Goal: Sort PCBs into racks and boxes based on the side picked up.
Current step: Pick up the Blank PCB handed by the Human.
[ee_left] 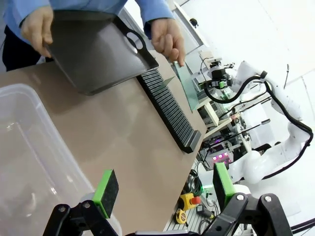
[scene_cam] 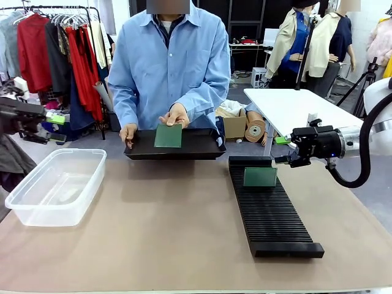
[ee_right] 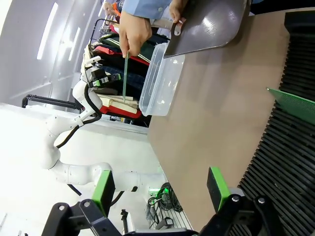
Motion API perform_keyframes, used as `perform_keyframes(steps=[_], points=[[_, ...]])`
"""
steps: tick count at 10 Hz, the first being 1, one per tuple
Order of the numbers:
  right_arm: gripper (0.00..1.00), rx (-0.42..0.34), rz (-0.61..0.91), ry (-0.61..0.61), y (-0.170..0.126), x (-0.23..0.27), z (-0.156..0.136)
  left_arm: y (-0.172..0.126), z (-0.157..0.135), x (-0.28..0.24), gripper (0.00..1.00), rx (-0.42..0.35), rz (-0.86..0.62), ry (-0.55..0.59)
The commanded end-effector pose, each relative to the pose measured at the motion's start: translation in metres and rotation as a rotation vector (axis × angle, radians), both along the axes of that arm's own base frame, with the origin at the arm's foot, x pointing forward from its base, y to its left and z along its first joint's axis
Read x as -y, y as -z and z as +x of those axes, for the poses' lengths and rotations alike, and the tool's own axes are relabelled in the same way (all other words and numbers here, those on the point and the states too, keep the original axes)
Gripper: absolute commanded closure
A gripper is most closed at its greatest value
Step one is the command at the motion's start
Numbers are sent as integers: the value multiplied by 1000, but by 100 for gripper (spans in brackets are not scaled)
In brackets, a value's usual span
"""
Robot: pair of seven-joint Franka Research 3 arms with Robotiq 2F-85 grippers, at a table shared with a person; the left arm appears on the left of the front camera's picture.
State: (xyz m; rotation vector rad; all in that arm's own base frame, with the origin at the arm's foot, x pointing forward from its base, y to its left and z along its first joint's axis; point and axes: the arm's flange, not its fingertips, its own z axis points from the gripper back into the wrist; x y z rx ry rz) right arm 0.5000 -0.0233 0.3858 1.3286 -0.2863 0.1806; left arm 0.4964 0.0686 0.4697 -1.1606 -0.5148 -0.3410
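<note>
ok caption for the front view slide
Person holds a PCB upright at the black tray; a second PCB stands in the rack by the right gripper.

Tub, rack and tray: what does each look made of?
The tub is clear, glossy plastic: the table shows through its walls. The rack looks like matte black moulded plastic, with fine ribs and no shine. The tray is smooth black with a soft sheen catching light; plastic or coated metal, I cannot tell.
</note>
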Motion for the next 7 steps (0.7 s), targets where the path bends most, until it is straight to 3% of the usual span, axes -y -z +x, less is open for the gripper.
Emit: perform_keyframes(steps=[1,7], points=[[0,4,5,3,-2,0,1,-9,8,37,0,14,9,17],[0,4,5,3,-2,0,1,15,29,158,0,87,-50,106]])
